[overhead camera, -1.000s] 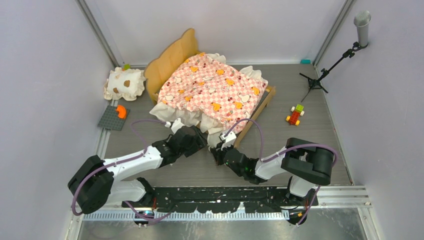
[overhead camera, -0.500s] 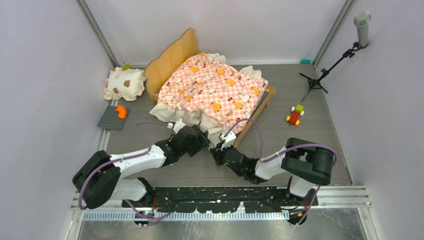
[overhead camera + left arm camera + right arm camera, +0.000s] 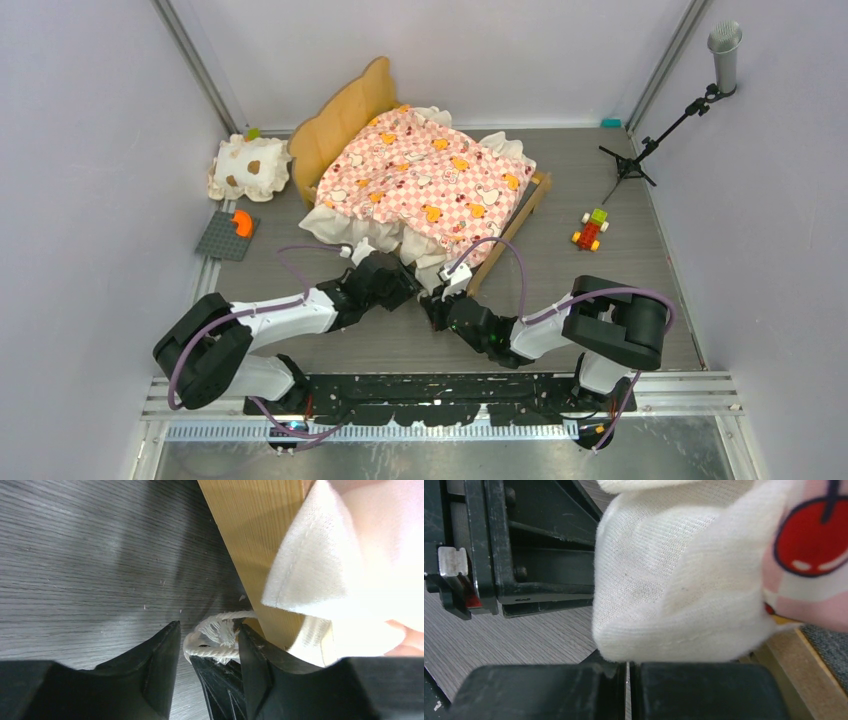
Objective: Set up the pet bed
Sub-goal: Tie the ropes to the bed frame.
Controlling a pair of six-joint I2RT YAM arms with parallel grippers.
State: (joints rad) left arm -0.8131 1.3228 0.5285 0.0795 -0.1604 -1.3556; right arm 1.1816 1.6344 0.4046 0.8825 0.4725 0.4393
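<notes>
The pet bed [image 3: 425, 180] stands mid-table, its wavy wooden headboard [image 3: 340, 120] at the back left and the pink checkered mattress lying on the frame. Both grippers meet at its near corner. My left gripper [image 3: 404, 279] [image 3: 207, 632] is open around a frayed white cord [image 3: 215, 635] beside the wooden frame rail [image 3: 255, 540]; only its right finger touches the cord. My right gripper [image 3: 437, 303] [image 3: 628, 664] is shut. Its black fingers [image 3: 220, 680] show between the left fingers, pinching that cord. The cream ruffle [image 3: 674, 595] covers the right fingertips.
A cream spotted pillow [image 3: 248, 168] lies left of the headboard. Below it is a grey baseplate [image 3: 222, 240] carrying an orange piece. A small brick toy [image 3: 590, 230] and a microphone stand [image 3: 660, 135] are on the right. Walls close in on both sides.
My left arm has slid a little to the right toward the bed's near corner, and its jaws have narrowed. The right arm and the bed have not moved.
</notes>
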